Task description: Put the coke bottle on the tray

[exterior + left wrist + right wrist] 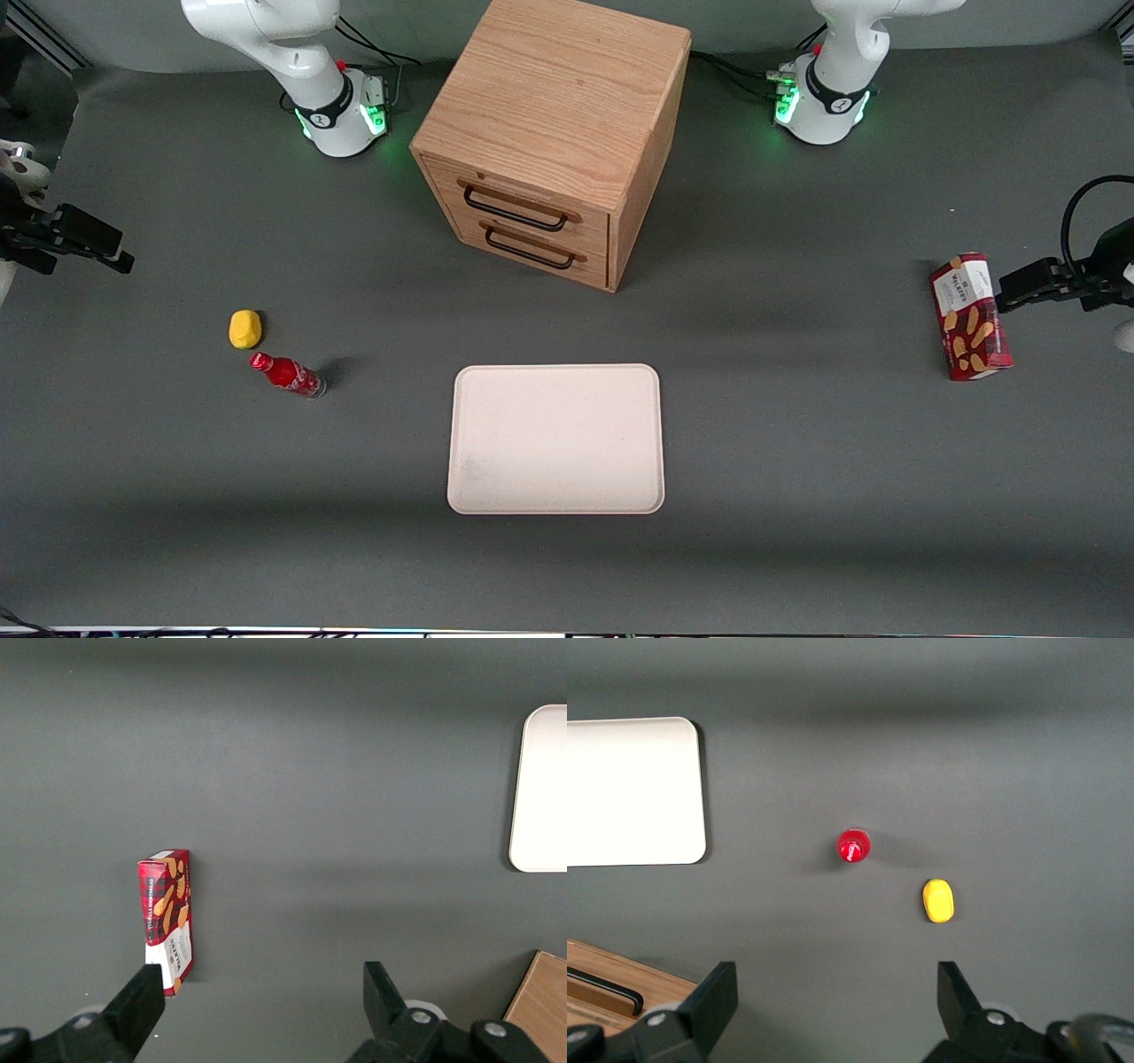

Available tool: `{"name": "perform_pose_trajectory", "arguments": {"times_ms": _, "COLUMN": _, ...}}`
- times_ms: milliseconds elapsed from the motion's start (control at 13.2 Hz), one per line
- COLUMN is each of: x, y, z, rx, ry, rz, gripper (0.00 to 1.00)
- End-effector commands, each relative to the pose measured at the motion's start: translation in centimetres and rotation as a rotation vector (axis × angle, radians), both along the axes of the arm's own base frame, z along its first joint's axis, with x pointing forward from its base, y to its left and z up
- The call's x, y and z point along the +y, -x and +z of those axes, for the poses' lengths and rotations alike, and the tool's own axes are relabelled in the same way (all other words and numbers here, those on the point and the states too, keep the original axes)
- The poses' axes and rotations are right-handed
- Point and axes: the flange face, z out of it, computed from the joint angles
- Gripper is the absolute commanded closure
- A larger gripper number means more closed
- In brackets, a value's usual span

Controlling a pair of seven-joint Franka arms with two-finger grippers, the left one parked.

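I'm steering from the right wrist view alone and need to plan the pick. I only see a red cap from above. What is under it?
Observer: A slim red coke bottle with white lettering, standing on its clear base.
Operator: Is the whole tray free?
Observer: Yes, the tray holds nothing. It lies nearer the front camera than the wooden drawer cabinet.
Operator: Where is my pincer relative to the bottle?
Observer: The open pincer hangs at the working arm's end of the table, farther from the front camera than the bottle, touching nothing.
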Motion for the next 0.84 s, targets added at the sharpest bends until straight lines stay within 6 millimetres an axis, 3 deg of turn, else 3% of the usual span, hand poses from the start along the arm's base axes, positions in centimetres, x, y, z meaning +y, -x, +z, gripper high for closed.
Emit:
{"name": "perform_pose_trajectory", "arguments": {"times_ms": 0, "x": -0.19, "y": 0.0, "z": 0.63, "rx": -0.007, "ry": 0.007, "rz": 0.018, "gripper": 0.0}}
{"name": "perform_pose_trajectory", "arguments": {"times_ms": 759, "x": 0.66, "y": 0.44, "z": 0.23, "rx": 0.033, "ry": 0.013, "rz": 0.046, "gripper": 0.0}}
